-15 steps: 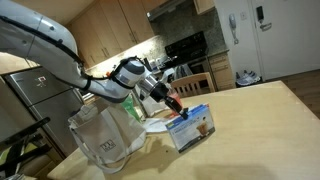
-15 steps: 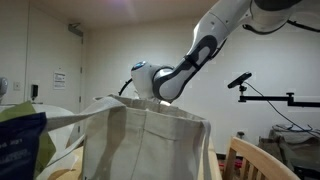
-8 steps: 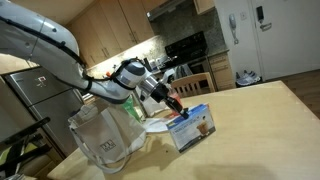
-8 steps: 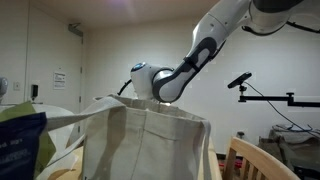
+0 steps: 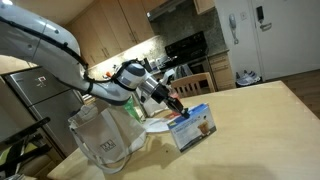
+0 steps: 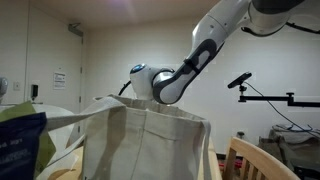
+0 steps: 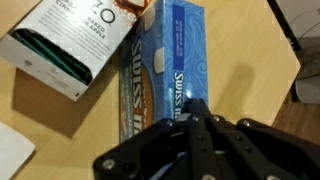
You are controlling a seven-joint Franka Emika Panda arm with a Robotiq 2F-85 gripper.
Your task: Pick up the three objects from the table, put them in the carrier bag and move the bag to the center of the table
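- Your end effector (image 5: 175, 101) has its fingers pressed together. In the wrist view (image 7: 197, 112) nothing shows between them.
- In that view the fingertips sit directly over the narrow lettered side of the light-blue carton (image 7: 165, 50). You cannot tell from any view whether they touch it.
- The carton (image 5: 193, 126) stands on the counter (image 5: 260, 120) just beside the end effector, with the face picturing a drink turned outward.
- In the wrist view a wide stretch of bare wood lies between the carton and an edge of the counter (image 7: 255, 70).
- A white packet with dark print (image 7: 75, 45) lies at an angle to the carton's long side, only its far corner touching it or nearly so.
- A pale flat thing (image 7: 12, 155) lies apart from both and is cut off at the picture's corner.
- The carrier bag (image 5: 100, 138) stands open near the counter's edge, beside the carton and under your arm.
- In an exterior view the bag (image 6: 150, 145) fills the foreground, and the arm (image 6: 205, 50) bends down behind its rim.
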